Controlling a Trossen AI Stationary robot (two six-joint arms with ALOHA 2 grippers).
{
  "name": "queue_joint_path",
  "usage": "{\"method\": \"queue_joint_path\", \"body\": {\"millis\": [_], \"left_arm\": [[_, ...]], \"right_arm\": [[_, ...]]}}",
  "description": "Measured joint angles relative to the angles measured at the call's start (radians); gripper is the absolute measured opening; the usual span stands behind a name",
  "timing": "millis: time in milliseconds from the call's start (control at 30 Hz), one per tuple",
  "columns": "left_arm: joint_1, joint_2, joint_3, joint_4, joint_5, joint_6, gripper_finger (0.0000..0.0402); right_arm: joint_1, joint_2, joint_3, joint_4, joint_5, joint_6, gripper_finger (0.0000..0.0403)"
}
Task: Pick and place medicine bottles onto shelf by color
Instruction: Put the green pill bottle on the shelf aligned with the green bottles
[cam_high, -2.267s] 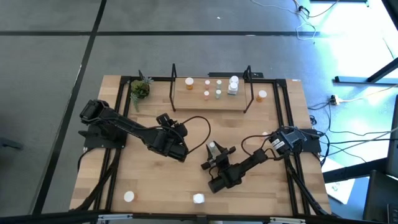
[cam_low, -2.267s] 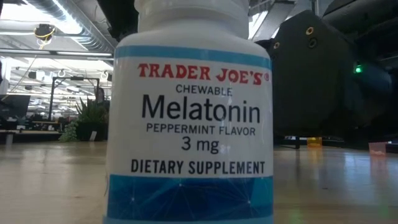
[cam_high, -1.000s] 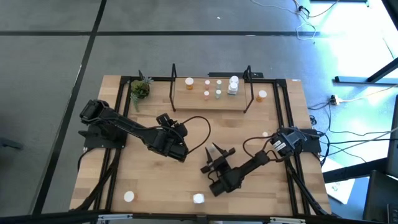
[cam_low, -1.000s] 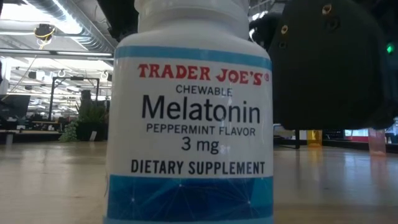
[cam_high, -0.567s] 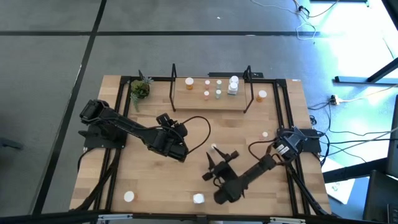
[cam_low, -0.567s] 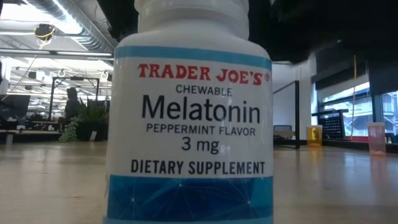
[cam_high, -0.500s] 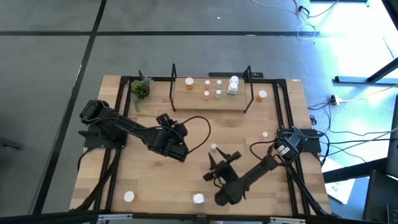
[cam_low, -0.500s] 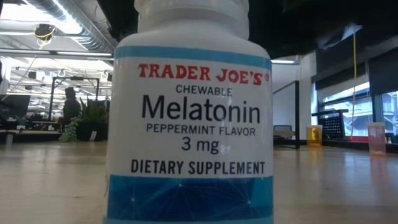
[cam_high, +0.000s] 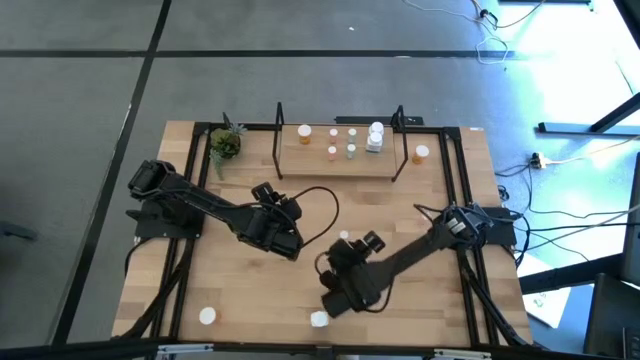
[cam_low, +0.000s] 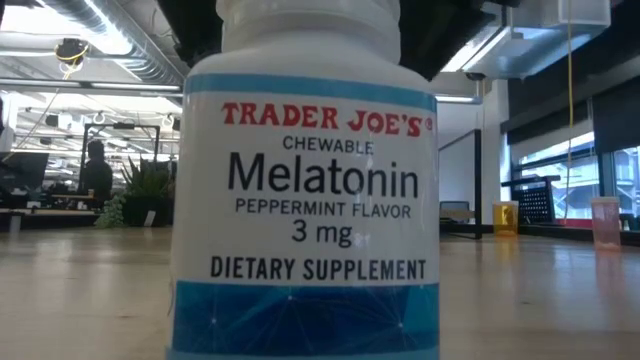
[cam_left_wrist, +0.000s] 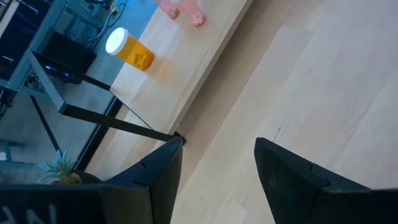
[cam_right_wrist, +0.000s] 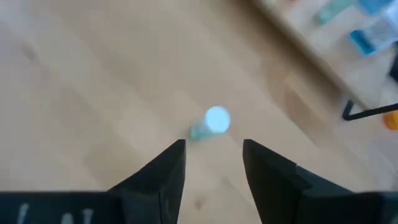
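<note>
A large white medicine bottle (cam_low: 305, 190) stands right against the lens and fills the middle of the view, its white cap cut off at 12 o'clock. Its label reads "Trader Joe's Chewable Melatonin, Peppermint Flavor, 3 mg, Dietary Supplement", with blue bands above and below. The light wooden tabletop (cam_low: 85, 295) runs across the bottom. Far off toward 3 o'clock stand an orange bottle (cam_low: 506, 219) and a pale, perhaps pinkish one (cam_low: 605, 222). Toward 9 o'clock, a leafy plant (cam_low: 140, 195) and a person (cam_low: 96, 172) show in the room behind.
</note>
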Motion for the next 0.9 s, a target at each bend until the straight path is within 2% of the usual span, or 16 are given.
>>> {"method": "queue_joint_path", "body": {"millis": [100, 333, 900], "left_arm": [[0.0, 0.0, 0.0, 0.01, 0.001, 0.0, 0.0195], [0.001, 0.0, 0.0, 0.011, 0.003, -0.001, 0.0195], [0.001, 0.0, 0.0, 0.019, 0.013, -0.005, 0.0195]], "right_arm": [[-0.035, 0.0, 0.054, 0.003, -0.106, -0.146, 0.0162], [-0.073, 0.001, 0.126, 0.0, -0.243, -0.358, 0.0162], [-0.03, -0.014, 0.129, 0.002, -0.303, -0.58, 0.0162]]}}
